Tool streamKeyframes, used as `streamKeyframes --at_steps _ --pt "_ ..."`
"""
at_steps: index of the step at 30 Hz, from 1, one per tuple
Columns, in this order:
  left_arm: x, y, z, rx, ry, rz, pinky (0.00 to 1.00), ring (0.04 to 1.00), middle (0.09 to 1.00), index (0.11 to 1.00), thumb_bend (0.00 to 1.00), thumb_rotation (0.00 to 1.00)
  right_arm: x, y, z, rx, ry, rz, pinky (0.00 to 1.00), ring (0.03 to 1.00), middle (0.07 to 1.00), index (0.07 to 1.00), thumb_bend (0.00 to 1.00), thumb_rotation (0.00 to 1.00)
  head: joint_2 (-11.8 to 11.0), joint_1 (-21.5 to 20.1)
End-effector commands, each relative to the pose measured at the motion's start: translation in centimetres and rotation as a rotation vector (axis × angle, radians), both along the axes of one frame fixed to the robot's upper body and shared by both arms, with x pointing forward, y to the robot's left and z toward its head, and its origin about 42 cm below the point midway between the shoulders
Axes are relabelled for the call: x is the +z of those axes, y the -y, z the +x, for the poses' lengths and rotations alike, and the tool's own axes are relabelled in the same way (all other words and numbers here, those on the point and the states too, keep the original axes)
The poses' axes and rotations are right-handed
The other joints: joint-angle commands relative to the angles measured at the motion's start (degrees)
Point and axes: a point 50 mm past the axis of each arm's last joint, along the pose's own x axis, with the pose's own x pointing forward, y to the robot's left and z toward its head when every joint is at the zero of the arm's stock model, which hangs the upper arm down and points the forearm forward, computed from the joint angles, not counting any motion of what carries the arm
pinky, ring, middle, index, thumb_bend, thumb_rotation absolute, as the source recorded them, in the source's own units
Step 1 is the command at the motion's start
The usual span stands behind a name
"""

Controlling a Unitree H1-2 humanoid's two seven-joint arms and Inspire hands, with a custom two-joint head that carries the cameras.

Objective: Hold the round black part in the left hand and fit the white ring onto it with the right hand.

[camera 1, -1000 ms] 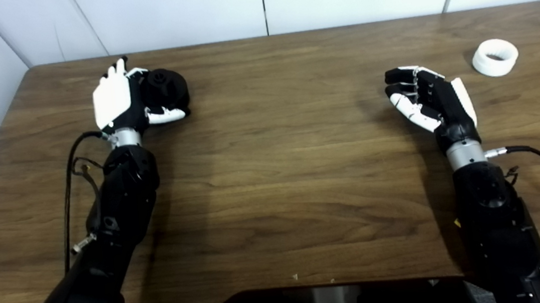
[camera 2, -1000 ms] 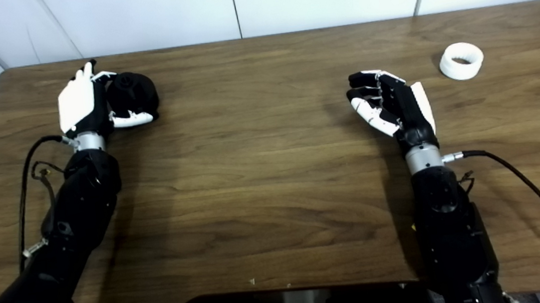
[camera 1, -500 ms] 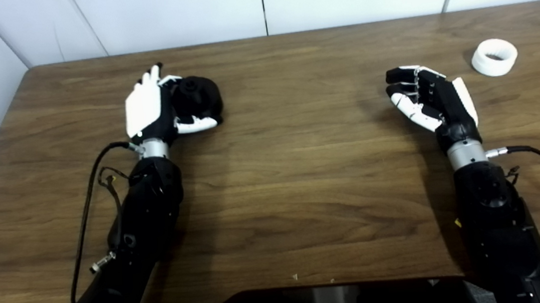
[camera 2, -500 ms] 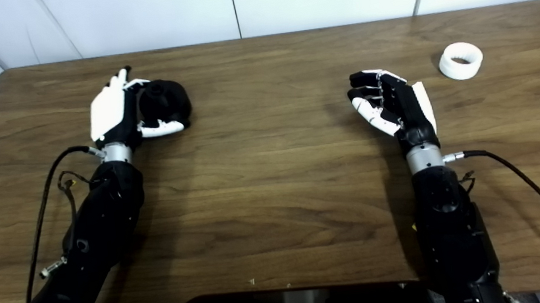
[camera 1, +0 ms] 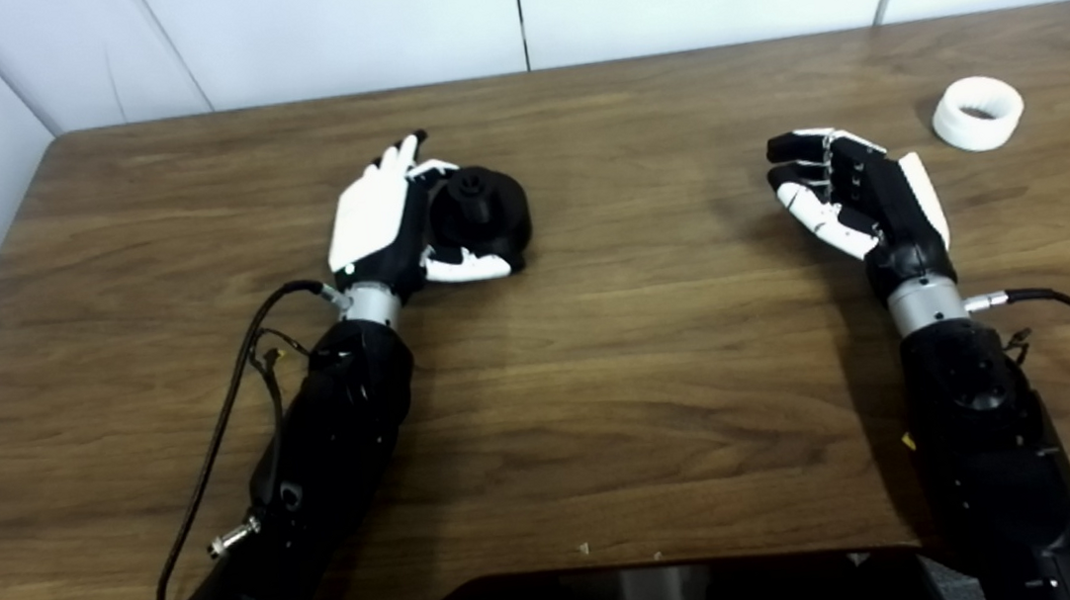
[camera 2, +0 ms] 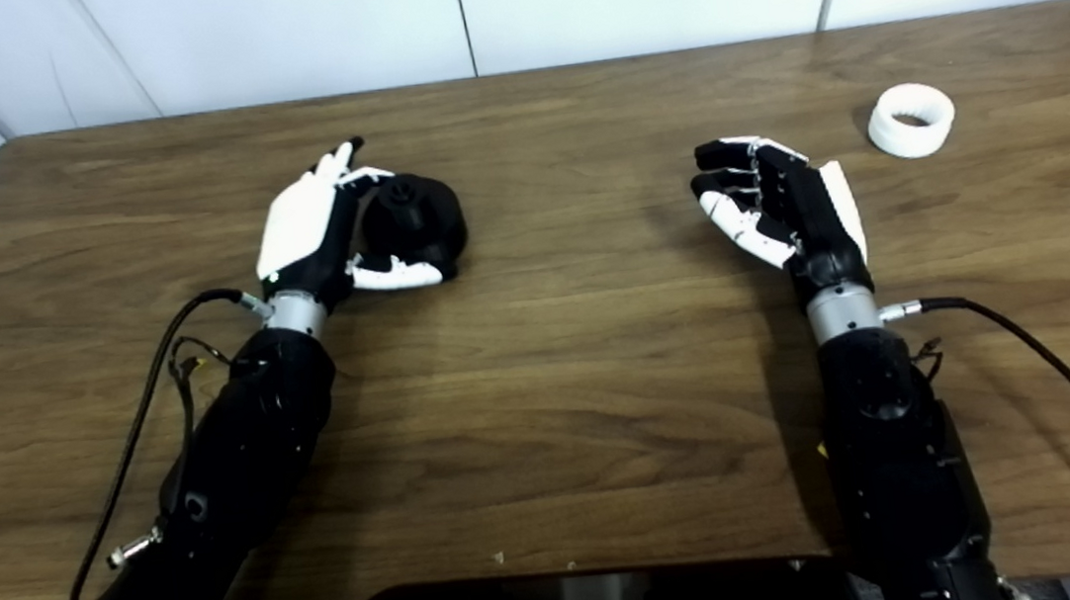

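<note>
Two hands in frame, only one travelling. Left hand (camera 1: 383, 222) is carrying the round black part (camera 1: 484, 216) rightward across the table (camera 1: 600, 353): a second ago it was sitting in the upper left of the frame, now it is arriving at upper centre-left. Index finger and thumb are bracketing the part, so the grasp is holding through the move. Judgement: the part is being brought toward the middle for assembly; the holding half of the task is under way.

Right hand (camera 1: 847, 193) is staying at right of centre, unchanged over that second, palm facing left, fingers curled loosely and apart, holding nothing. White ring (camera 1: 978, 112) is lying flat in the upper right of the frame, near that hand but untouched. Picking it up is likely the next step.

Black part is looking like a matte, dome-shaped disc with a small raised hub at its centre, hub facing the camera. Ring is appearing short, thick-walled, with an open bore.
</note>
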Motion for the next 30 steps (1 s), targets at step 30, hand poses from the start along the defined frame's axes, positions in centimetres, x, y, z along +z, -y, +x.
streamKeyframes --at_steps 30 --pt "-1.4 6.6 -6.5 -0.398 -0.073 -0.033 1.0 1.0 1.0 0.649 1.0 0.34 2.9 -0.7 0.9 0.013 0.133 -0.009 0.62 0.678 0.703 0.664 0.42 0.35 -0.1 -5.5"
